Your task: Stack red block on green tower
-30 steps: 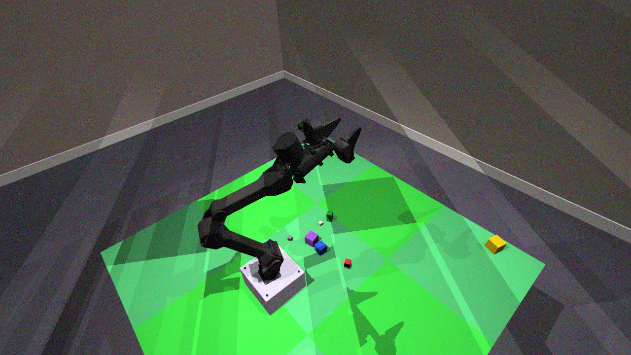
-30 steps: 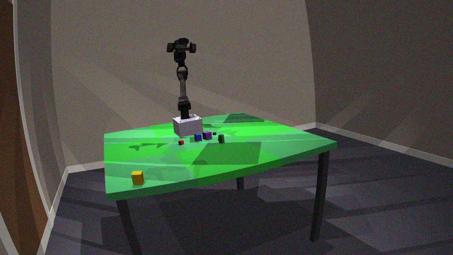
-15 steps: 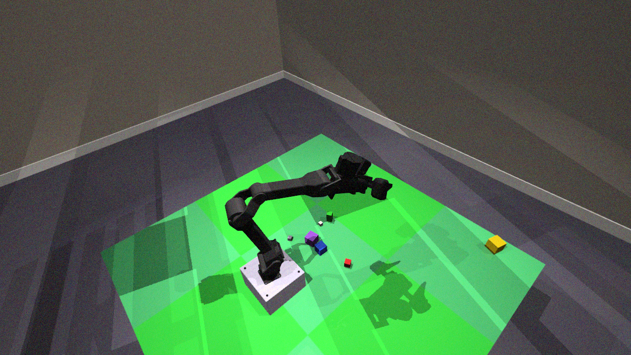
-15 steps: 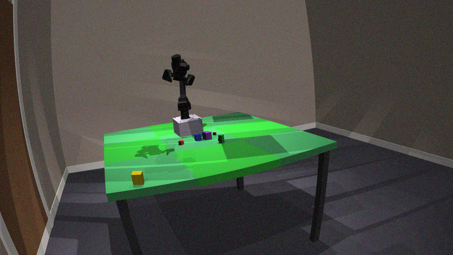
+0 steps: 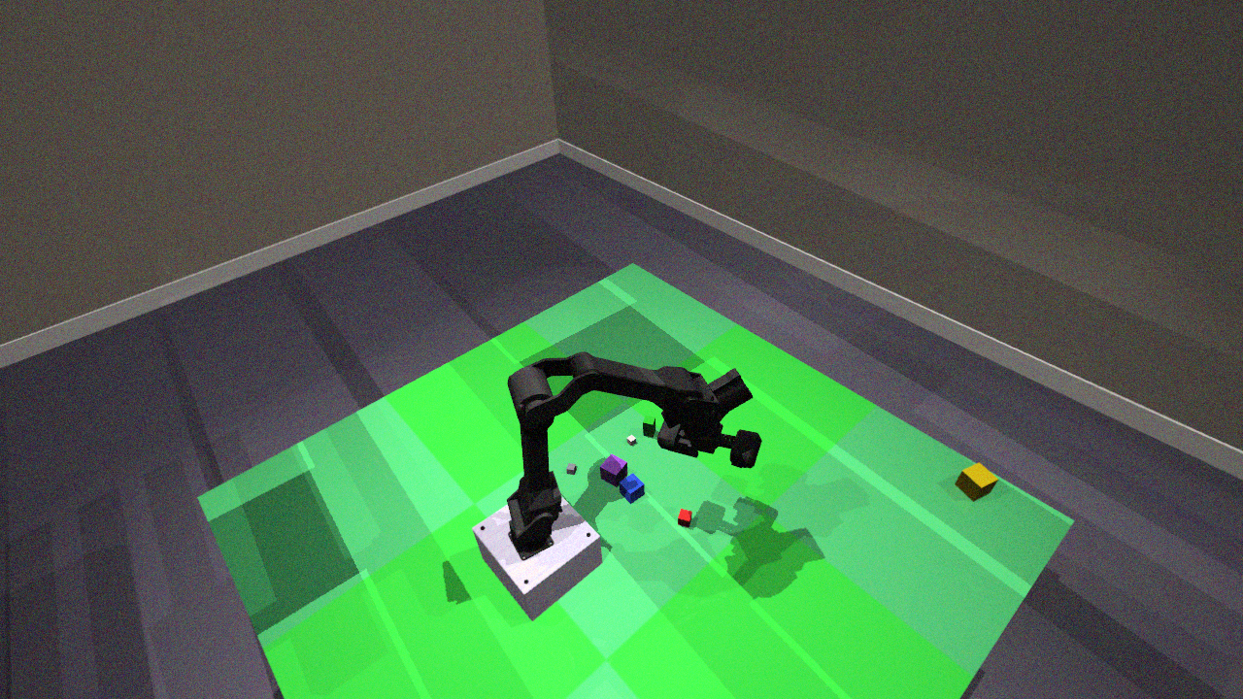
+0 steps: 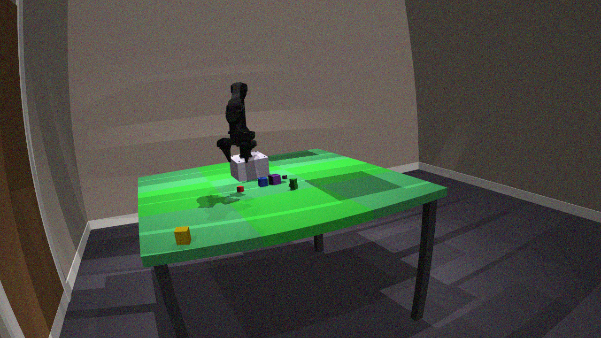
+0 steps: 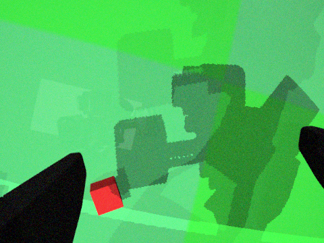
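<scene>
Pincer (image 7: 189,171) spread wide, holding nothing, hanging above the green worktop (image 6: 294,210).
Red block (image 7: 106,194) sits on the worktop below the pincer, just beside one fingertip (image 7: 67,175) in the wrist view, not touched. Blue block (image 5: 631,488) and purple block (image 5: 613,468) lie nearer the arm's base; the green tower (image 5: 648,425) stands upright farther off, apart from the pincer.
</scene>
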You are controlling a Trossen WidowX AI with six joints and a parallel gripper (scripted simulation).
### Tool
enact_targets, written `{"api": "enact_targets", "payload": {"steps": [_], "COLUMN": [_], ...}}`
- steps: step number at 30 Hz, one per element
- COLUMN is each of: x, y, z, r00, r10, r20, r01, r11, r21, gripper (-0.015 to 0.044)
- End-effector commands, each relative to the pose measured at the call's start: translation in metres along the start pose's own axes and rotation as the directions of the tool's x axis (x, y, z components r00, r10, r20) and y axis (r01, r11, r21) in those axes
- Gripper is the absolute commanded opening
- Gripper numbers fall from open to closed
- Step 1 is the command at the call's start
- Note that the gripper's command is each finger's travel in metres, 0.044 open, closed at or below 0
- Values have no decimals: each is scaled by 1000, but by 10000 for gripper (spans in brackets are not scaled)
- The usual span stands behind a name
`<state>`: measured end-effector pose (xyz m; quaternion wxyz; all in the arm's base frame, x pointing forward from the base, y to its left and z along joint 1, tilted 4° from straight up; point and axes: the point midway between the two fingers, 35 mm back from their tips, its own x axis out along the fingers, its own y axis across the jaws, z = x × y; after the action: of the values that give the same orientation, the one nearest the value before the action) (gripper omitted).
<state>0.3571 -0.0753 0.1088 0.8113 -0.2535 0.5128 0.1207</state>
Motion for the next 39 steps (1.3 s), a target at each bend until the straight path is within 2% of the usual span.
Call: {"api": "enact_targets", "payload": {"steps": [1, 5, 12, 19, 39], "x": [30, 42, 42, 77, 99], "y": [33, 54, 47, 56, 60], "z": [-41, -66, -70, -81, -88], "r00": [973, 929, 929, 929, 929], "r10": [139, 224, 223, 223, 224], "r20": [-184, -296, -296, -296, -296], "r01": [-153, -263, -263, -263, -263], "r11": [986, 960, 960, 960, 960], "r21": [-68, -100, -100, -100, -100], "gripper": [440, 440, 440, 440, 440]}}
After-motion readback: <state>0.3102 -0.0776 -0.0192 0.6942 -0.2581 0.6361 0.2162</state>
